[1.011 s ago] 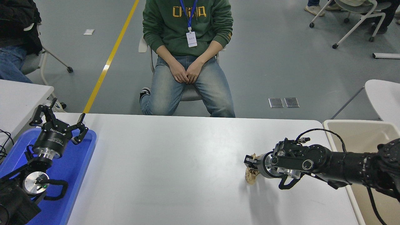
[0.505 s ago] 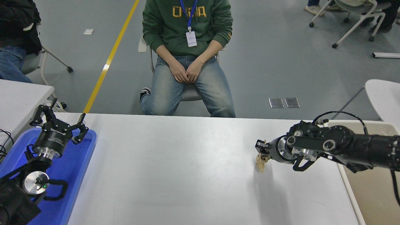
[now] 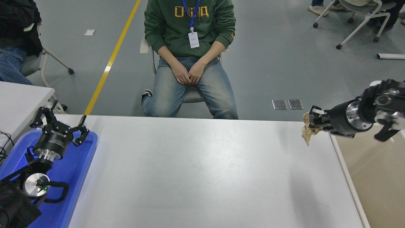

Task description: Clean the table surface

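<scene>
The table surface point(image 3: 196, 171) is a wide white tabletop filling the lower middle of the head view. My right gripper point(image 3: 311, 123) is shut on a crumpled brown paper wad point(image 3: 308, 130) and holds it high above the table's far right corner. The right arm comes in from the right edge, raised. My left gripper point(image 3: 60, 122) is open and parked at the lower left above the blue tray point(image 3: 84, 164).
A beige bin point(image 3: 370, 177) stands against the table's right edge, under the right arm. A person in a green hoodie sits at the far side, hands point(image 3: 188, 74) folded in the lap. A smaller white table point(image 3: 19, 98) is at the left.
My right gripper has lifted the paper wad off the table and carried it up and to the right, toward the far right corner. The left arm has not moved.
</scene>
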